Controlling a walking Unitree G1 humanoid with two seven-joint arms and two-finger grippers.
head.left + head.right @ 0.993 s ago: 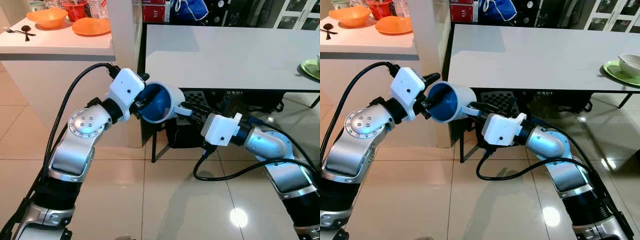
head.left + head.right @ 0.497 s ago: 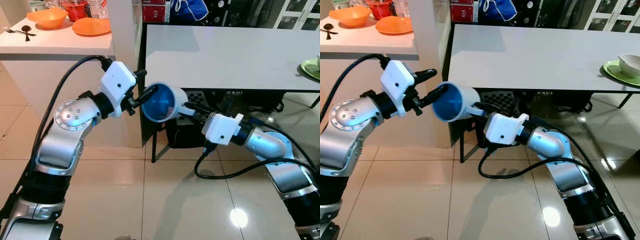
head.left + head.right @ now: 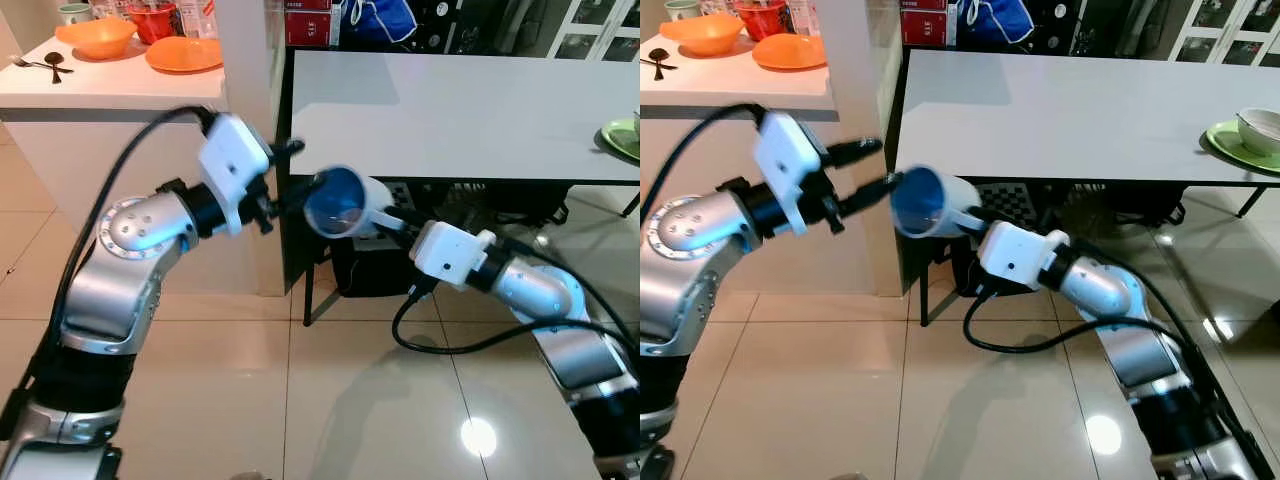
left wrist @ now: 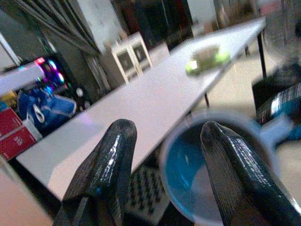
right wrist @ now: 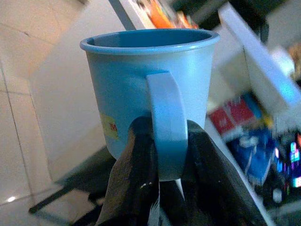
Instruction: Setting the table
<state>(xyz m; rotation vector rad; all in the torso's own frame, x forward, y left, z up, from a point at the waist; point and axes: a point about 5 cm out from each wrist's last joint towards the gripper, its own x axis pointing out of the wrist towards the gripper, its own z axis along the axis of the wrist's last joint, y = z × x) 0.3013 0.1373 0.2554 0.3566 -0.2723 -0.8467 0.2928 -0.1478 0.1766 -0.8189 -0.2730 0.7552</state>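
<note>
Pinched by its handle in the right gripper [image 5: 160,155], a blue mug [image 3: 340,200] is held in front of the white table's [image 3: 450,110] front edge, apparently clear of the spread left gripper [image 3: 295,165].

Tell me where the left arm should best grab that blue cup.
Probably the rim of the cup. Its open mouth faces the left end effector, whose fingers are spread, so one could slip inside the wall from that side. The handle is already pinched by the right end effector.
</note>
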